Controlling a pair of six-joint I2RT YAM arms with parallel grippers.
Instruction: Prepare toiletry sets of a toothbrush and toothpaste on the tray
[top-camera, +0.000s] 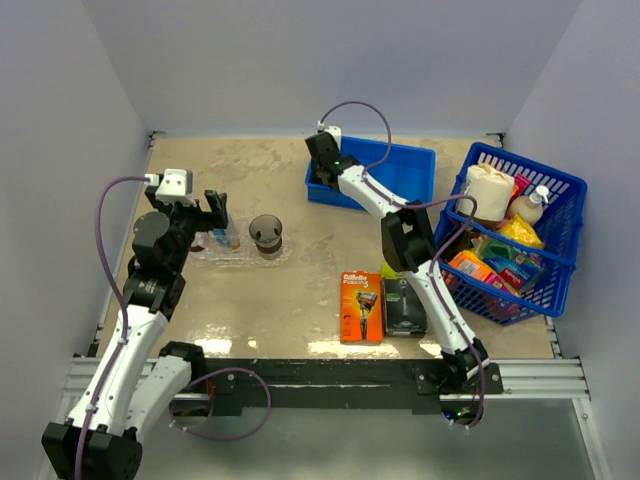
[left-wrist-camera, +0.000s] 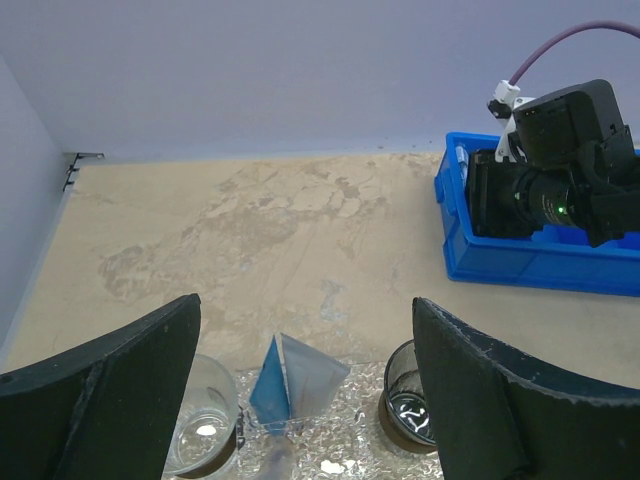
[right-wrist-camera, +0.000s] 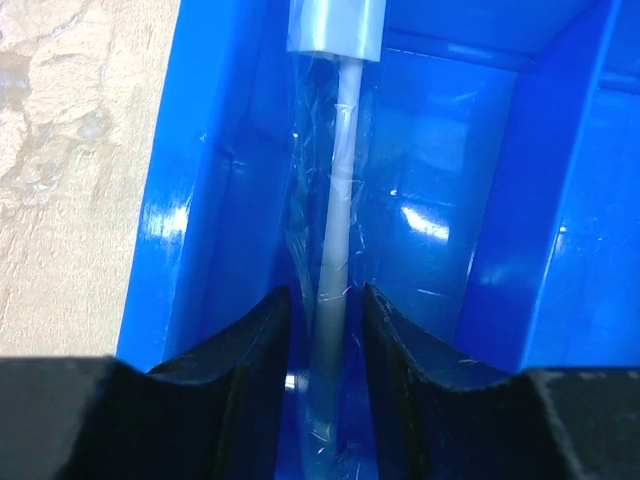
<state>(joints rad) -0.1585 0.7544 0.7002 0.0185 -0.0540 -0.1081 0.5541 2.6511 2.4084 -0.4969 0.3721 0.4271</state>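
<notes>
I'm going for a toothbrush (right-wrist-camera: 335, 250)
My right fingers (right-wrist-camera: 250, 370) are straddling it, still wrapped, in the far blue bin (right-wrist-camera: 220, 200); pinching or not, I cannot tell. My left fingers (left-wrist-camera: 110, 390) are hovering spread above the tray (top-camera: 245, 256), ready.

In the upper middle of your top view you have a solid blue plastic bin (top-camera: 412, 176). At the right, a blue lattice basket (top-camera: 566, 235) holds a white roll (top-camera: 489, 187) and colourful packs. Below centre, an orange razor pack (top-camera: 361, 306) lies just beside a black-green razor pack (top-camera: 405, 306) on the beige table (top-camera: 300, 205).
</notes>
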